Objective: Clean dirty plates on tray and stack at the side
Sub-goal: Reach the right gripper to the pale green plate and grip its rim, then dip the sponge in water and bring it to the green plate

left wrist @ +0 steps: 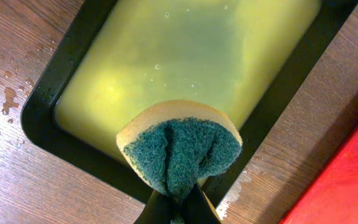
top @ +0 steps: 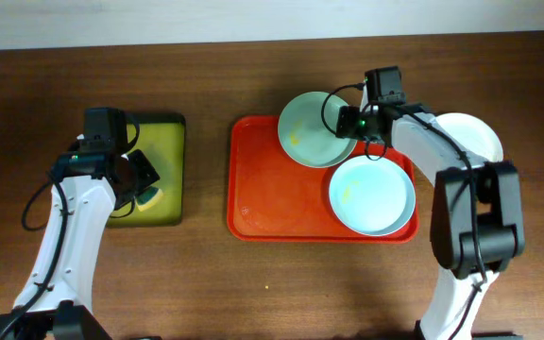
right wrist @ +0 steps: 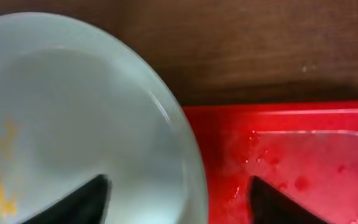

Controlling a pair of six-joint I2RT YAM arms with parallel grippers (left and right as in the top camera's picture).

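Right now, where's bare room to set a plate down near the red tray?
Free: the red tray's left half, beside the mint plate; the table in front of it and the yellow-green tray. Crowded: the tray's right side, with the blue plate and right pincer, and the white plate beyond.
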